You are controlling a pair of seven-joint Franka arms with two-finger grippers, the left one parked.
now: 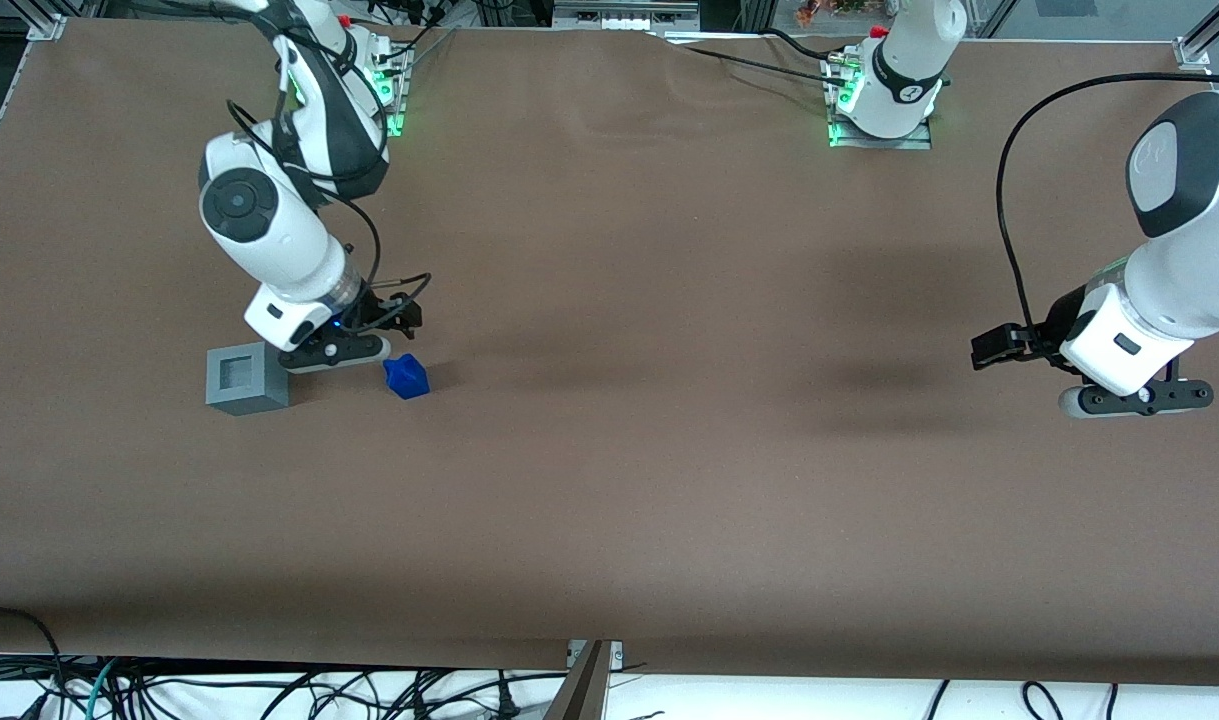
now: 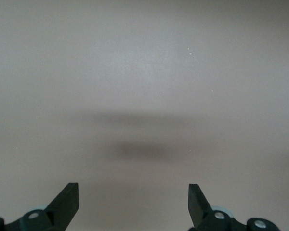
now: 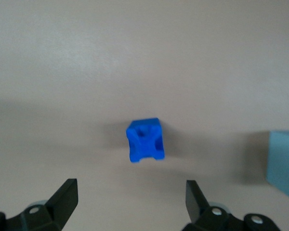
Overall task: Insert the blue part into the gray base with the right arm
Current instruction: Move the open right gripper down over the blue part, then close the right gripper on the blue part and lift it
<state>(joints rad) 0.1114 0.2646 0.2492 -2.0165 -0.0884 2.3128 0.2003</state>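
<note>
- One blue part [image 1: 406, 378] lies on the bench [image 1: 669, 450], toward the working arm's end and well in from every edge. Nothing touches it.
- One gray base [image 1: 246, 377] stands upright on the bench near the blue part and apart from it, closer to the working arm's end edge. The square recess in its top face holds nothing.
- One right arm [image 1: 269, 235] reaches down over the gap between the two pieces. Its claw [image 1: 369, 340] hangs well above the bench, slightly farther from the front camera than the blue part.
- In the right wrist view the claw [image 3: 130, 204] is spread wide and holds nothing. The blue part [image 3: 145, 140] sits out ahead of its two fingertips [image 3: 67, 192], not between them, and a corner of the gray base [image 3: 283, 161] shows at the side.
- The bench is covered by one plain brown sheet, faintly wrinkled near the arm mounts.
- Loose black cables [image 1: 269, 690] lie along the edge nearest the front camera, on a white floor.
</note>
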